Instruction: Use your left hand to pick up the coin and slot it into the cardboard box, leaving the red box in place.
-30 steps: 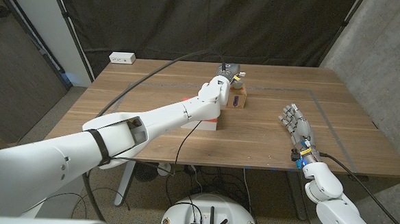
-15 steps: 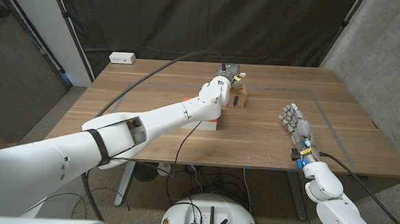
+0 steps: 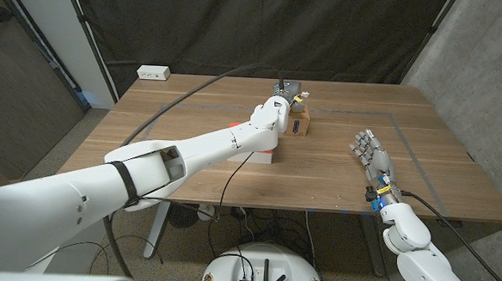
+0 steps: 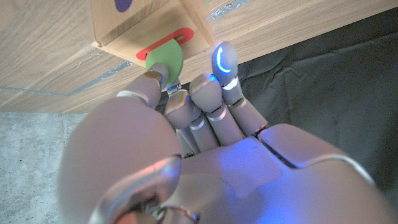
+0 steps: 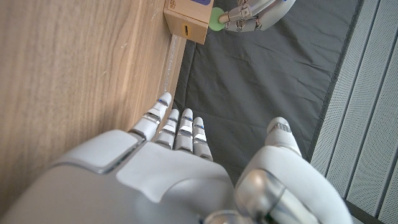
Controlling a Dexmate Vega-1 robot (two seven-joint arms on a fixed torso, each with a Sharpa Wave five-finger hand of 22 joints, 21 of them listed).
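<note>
Nearest us, our right robot hand (image 3: 371, 155) waits near the right edge of the wooden surface (image 3: 197, 185), fingers apart and holding nothing, well apart from the work. Farther out, our left arm reaches across the red box (image 3: 252, 153) to the cardboard box (image 3: 300, 123), which sits just beyond it. There our left robot hand (image 4: 186, 106) pinches the green coin (image 4: 165, 59) between thumb and finger, the disc edge-on at the red-rimmed slot (image 4: 177, 34) in the box's top. We judge the coin's flat face lies along the slot's long axis, so the coming move is a short push straight in. Beyond the surface hangs a dark curtain (image 3: 266, 25).
</note>
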